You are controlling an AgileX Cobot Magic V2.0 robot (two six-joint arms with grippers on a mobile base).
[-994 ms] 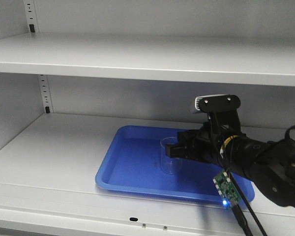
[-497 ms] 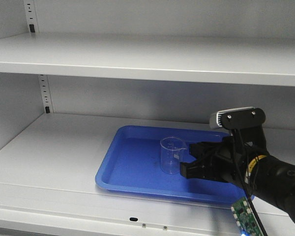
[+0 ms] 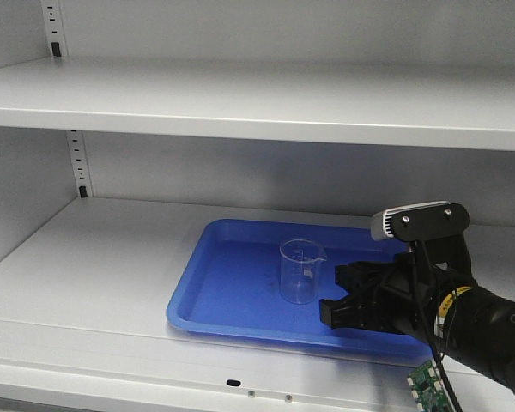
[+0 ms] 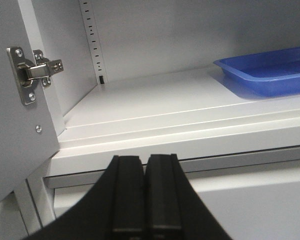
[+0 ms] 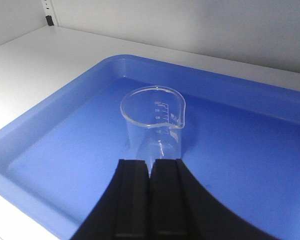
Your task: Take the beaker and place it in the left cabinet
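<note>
The left gripper [image 4: 145, 200] waits outside the left cabinet [image 3: 112, 266], low by the door hinge [image 4: 32, 72]. Its two fingers are pressed together and hold nothing.

One beaker [image 3: 300, 270] stands straight up in one blue tray [image 3: 197, 292] on the lower shelf of the cabinet. Nothing is touching it. So the job looks almost done: the beaker is inside the cabinet.

The right gripper [image 3: 343, 300] is just beside the beaker, on its right, but not touching. In the right wrist view its fingers [image 5: 132, 200] are pressed together with nothing between them. I think the arm only needs to pull out.
</note>
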